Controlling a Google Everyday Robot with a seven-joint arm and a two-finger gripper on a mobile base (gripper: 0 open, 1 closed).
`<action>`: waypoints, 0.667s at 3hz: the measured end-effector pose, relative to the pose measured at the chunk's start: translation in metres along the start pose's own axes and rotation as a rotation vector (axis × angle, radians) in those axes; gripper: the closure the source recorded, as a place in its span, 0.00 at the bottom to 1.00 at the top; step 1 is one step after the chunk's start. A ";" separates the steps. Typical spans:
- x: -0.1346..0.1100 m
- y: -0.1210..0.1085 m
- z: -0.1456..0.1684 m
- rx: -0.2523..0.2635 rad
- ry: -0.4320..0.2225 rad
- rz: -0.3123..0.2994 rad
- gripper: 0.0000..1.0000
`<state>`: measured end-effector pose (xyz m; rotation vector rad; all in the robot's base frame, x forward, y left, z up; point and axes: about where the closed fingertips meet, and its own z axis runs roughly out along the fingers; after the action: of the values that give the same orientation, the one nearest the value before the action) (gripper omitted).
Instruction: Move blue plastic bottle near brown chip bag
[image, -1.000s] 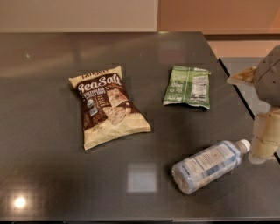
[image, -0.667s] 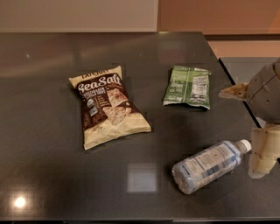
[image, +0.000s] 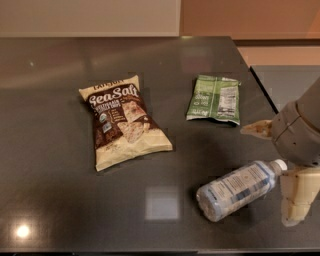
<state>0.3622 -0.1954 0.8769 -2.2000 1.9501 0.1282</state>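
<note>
The blue plastic bottle (image: 239, 189) lies on its side on the dark table at the front right, white cap pointing right. The brown chip bag (image: 122, 120) lies flat at the centre left, well apart from the bottle. My gripper (image: 268, 174) comes in from the right edge and is open. One cream finger (image: 256, 129) sits above the cap end and the other (image: 296, 200) sits below and right of it. The cap end lies between them; I cannot tell whether they touch it.
A small green bag (image: 215, 98) lies at the back right, just beyond the gripper's upper finger. The table's right edge (image: 260, 80) runs close behind the gripper, with a lower floor beyond it.
My gripper has moved down and to the left, bringing its fingers to either side of the bottle's cap end. The bottle and both bags have not moved.
</note>
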 end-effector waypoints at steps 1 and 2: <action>-0.001 0.011 0.029 -0.066 0.025 -0.037 0.01; -0.005 0.008 0.036 -0.086 0.031 -0.050 0.23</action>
<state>0.3559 -0.1836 0.8419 -2.3161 1.9387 0.1738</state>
